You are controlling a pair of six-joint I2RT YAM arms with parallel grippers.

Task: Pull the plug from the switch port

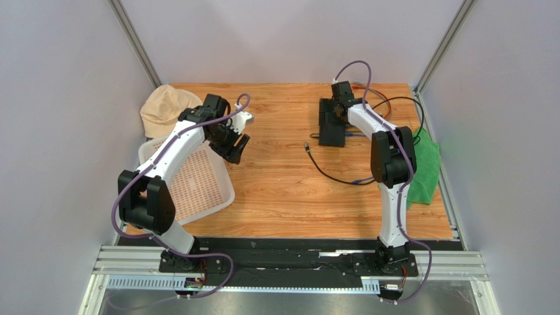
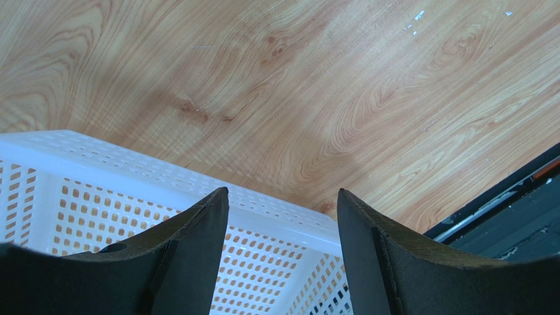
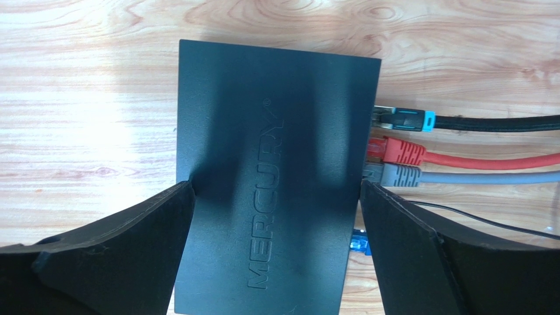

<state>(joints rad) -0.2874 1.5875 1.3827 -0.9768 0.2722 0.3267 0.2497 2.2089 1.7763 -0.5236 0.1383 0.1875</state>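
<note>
The switch (image 3: 269, 170) is a flat black box marked MERCURY; it also shows at the back of the table in the top view (image 1: 330, 125). Its right narrow edge holds several plugs: black-and-blue (image 3: 404, 120), red (image 3: 397, 151) and grey (image 3: 394, 175). The small blue plug (image 3: 358, 241) sits lower in that edge, just inside my right finger. My right gripper (image 3: 276, 187) is wide open and straddles the box, fingertips at its two long edges. My left gripper (image 2: 282, 197) is open and empty above the white basket, far from the switch.
A white perforated basket (image 1: 197, 190) lies at the left, its rim under my left gripper (image 2: 131, 170). A beige cloth (image 1: 164, 108) lies behind it. A green cloth (image 1: 424, 167) lies at the right edge. A loose black cable with a metal tip (image 1: 307, 146) lies mid-table.
</note>
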